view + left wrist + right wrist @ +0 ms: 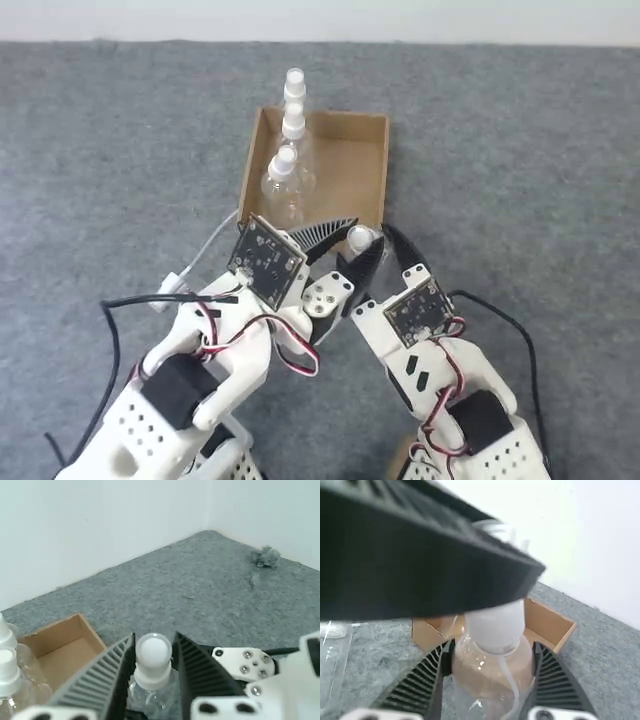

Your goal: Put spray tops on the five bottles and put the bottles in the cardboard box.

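— The jaws of the left gripper [155, 639] are closed on a white spray top [154, 655]. Are those of the right gripper [493, 646] engaged as well?
— Yes. A clear bottle [490, 672] is clamped between them, just outside the near wall of the cardboard box [352, 170].
— So the fitting of the top is judged to be in hand?
— It is. The top must next be seated squarely on the neck and then released, so that the bottle can be lifted over the wall.
— What is held in the box?
— Three capped bottles [285, 190] are stood along one side, with bare cardboard beside them.
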`<state>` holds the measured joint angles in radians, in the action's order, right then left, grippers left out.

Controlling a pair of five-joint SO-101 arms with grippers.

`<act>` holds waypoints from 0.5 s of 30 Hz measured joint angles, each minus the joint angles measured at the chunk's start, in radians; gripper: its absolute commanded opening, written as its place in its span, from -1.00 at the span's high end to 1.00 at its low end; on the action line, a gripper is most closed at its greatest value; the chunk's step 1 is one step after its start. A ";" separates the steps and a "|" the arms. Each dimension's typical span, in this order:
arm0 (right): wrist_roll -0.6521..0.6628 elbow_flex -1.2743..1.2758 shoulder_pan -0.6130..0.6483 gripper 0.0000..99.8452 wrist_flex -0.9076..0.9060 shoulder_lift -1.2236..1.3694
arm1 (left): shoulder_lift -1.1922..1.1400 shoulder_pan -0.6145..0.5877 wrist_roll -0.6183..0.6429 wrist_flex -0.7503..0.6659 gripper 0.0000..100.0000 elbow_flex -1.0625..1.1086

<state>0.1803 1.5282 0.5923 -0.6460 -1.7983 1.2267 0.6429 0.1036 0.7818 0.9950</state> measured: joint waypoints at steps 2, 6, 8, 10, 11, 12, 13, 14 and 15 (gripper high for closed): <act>0.003 0.000 0.000 0.71 0.000 0.000 | 0.000 0.000 0.000 0.000 0.64 0.000; 0.006 0.000 0.000 0.71 0.000 0.000 | 0.000 0.000 0.000 0.003 0.61 0.002; 0.006 0.000 0.000 0.71 0.000 0.000 | 0.000 0.000 0.000 0.032 0.61 -0.012; 0.006 0.000 0.002 0.71 0.000 0.000 | 0.000 0.000 0.000 0.083 0.61 -0.044; 0.006 0.000 0.002 0.71 0.000 0.000 | 0.000 0.000 0.000 0.106 0.61 -0.063; 0.006 0.000 0.002 0.71 0.000 0.000 | 0.000 0.000 0.000 0.126 0.61 -0.080; 0.006 0.000 0.002 0.71 0.000 0.000 | 0.000 0.000 0.000 0.141 0.61 -0.097; 0.006 0.000 0.002 0.71 0.000 0.000 | 0.000 -0.014 0.000 0.153 0.61 -0.107; 0.006 0.000 0.002 0.71 0.000 0.000 | 0.000 -0.031 0.000 0.157 0.62 -0.117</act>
<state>0.1864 1.5282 0.5938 -0.6460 -1.7983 1.2267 0.6122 0.1036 0.9383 0.8784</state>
